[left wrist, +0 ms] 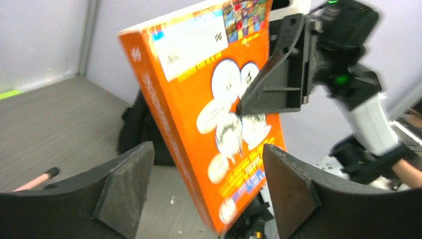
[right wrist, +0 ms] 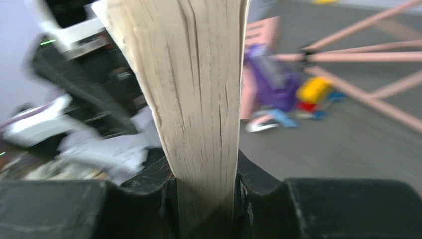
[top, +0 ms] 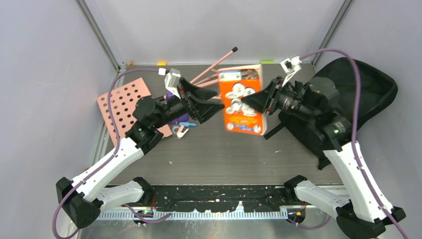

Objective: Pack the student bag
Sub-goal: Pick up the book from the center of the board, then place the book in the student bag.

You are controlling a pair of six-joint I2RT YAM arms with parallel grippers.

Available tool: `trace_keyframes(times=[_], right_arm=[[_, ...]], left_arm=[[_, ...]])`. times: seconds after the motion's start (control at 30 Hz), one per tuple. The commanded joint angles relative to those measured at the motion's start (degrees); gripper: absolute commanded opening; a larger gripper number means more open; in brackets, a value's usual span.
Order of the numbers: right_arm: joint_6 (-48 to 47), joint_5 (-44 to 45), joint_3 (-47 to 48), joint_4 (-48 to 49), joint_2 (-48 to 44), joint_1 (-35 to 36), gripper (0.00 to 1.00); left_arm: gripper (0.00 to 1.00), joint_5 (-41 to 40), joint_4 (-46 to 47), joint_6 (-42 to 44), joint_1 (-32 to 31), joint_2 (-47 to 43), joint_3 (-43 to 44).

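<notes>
An orange book (top: 242,107) with white cartoon figures is held up off the table in the middle. My right gripper (top: 253,102) is shut on its page edge, seen close up in the right wrist view (right wrist: 206,194) with the cream pages (right wrist: 194,84) clamped between the jaws. My left gripper (top: 215,102) is open at the book's left edge. In the left wrist view (left wrist: 209,191) the book's lower corner (left wrist: 209,114) stands between the spread pads (left wrist: 124,189) without touching them. The black student bag (top: 370,87) lies at the right, under my right arm.
A pink perforated board (top: 122,102) lies at the left under my left arm. Long pink sticks (top: 216,63) lie at the back. Small purple and blue items (top: 183,127) sit beneath my left wrist. Metal frame posts stand at the back corners.
</notes>
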Motion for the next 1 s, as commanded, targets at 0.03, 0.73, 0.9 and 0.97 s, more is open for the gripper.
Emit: trace_keyframes(times=[0.03, 0.73, 0.9, 0.97], right_arm=[[-18.9, 44.0, 15.1, -23.7, 0.5, -1.0, 0.0], [-62.7, 75.5, 39.2, -19.7, 16.9, -6.0, 0.0], [-59.0, 65.4, 39.0, -31.7, 18.9, -15.7, 0.0], [-59.3, 66.5, 37.5, -35.9, 19.3, -17.2, 0.0]], left_arm=[[0.94, -7.9, -13.5, 9.9, 0.1, 3.1, 7.3], [0.93, 4.4, 0.4, -10.1, -1.1, 33.7, 21.5], [0.93, 4.8, -0.5, -11.7, -1.5, 37.6, 26.5], [0.92, 5.7, -0.6, -11.5, -2.1, 39.9, 29.4]])
